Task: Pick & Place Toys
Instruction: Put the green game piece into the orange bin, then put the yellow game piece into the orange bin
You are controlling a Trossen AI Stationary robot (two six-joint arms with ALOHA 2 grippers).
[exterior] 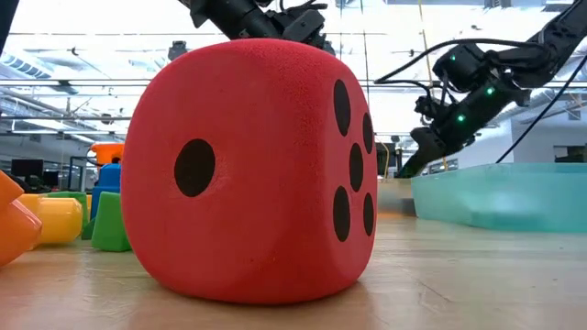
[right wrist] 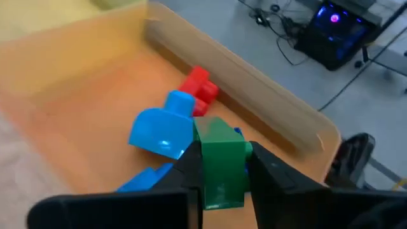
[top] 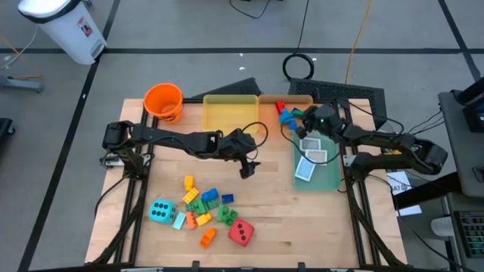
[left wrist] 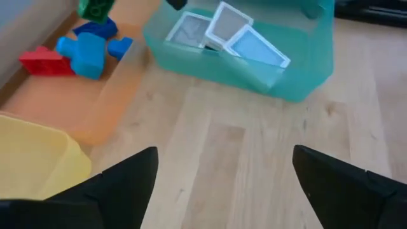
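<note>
You have the wooden table (top: pixel 287 227) under both arms, with three flat trays along its far side: the yellow tray (top: pixel 229 113) in the middle, the orange tray (right wrist: pixel 76 108) beside it, and the green tray (top: pixel 325 175) running toward you on the right. The orange bucket (top: pixel 163 101) stands at the far left corner. Among the toys, your biggest pieces are the red die (top: pixel 241 232) and the cyan die (top: pixel 161 211), both resting on the near part of the table, with the loose heap of bricks (top: pixel 206 208) lying between them in yellow, blue, green and orange. In the green tray you can see a few white playing cards (left wrist: pixel 222 35) overlapping one another. Your left gripper (left wrist: pixel 222 184) hangs over bare wood near the table's centre, just in front of the yellow tray, fingers spread wide and holding nothing. Your right gripper (right wrist: pixel 222 168) sits over the orange tray, its fingers clenched on a green brick (right wrist: pixel 219 162) held upright between them. Below it, in that tray, lie a blue brick (right wrist: pixel 162 130) and a red brick (right wrist: pixel 200 86), close together near the tray's far wall, with another bit of blue partly hidden behind the gripper.
</note>
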